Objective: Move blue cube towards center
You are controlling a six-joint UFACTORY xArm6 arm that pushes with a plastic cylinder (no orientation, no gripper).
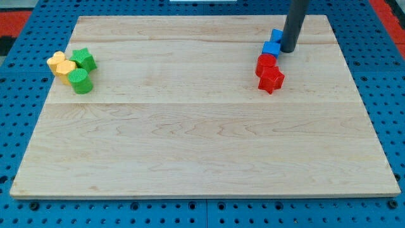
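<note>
The blue cube (pixel 271 48) sits near the view's top right on the wooden board (pixel 202 126). A second blue block (pixel 276 35) lies just above it, partly hidden by the rod. My tip (pixel 288 50) rests on the board right beside the blue cube, on its right side, touching or nearly touching it. A red round block (pixel 266 63) sits directly below the blue cube, touching it. A red star-shaped block (pixel 271 79) sits below that.
At the view's left edge is a cluster: a yellow block (pixel 57 61), a second yellow block (pixel 66 69), a green star-shaped block (pixel 83 59) and a green round block (pixel 81 82). A blue pegboard (pixel 19 76) surrounds the board.
</note>
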